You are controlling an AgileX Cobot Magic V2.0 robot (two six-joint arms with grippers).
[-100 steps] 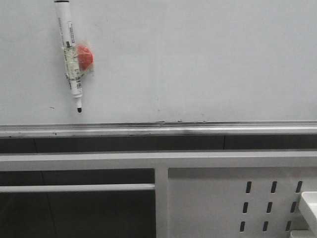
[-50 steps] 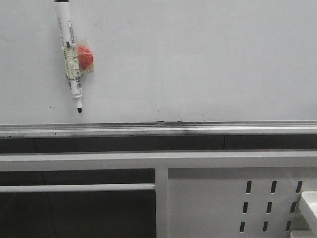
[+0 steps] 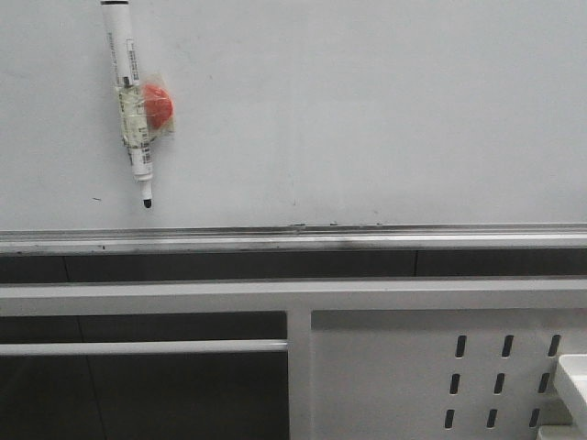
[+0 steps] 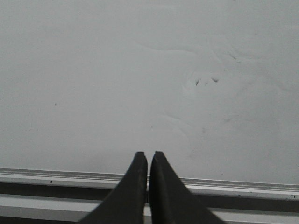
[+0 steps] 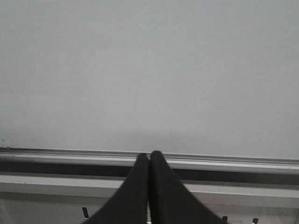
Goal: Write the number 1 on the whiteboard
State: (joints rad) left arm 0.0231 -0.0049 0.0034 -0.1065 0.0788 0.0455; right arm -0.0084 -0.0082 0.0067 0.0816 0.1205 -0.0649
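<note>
The whiteboard [image 3: 367, 110] fills the upper half of the front view, with a silver ledge [image 3: 293, 240] along its bottom edge. A white marker [image 3: 128, 101], black tip down, hangs at the board's upper left, taped to an orange round magnet [image 3: 160, 106]. The number 1 is out of view. Neither gripper appears in the front view. My left gripper [image 4: 148, 154] is shut on nothing and points at the board [image 4: 117, 70] just above the ledge. My right gripper [image 5: 149, 154] is also shut and empty, facing the board [image 5: 149, 70].
Faint smudges and specks [image 4: 205, 81] mark the board in the left wrist view. Below the ledge runs a white metal frame with a slotted panel [image 3: 413, 367] at the lower right. A white object's edge [image 3: 573, 380] pokes in at the bottom right corner.
</note>
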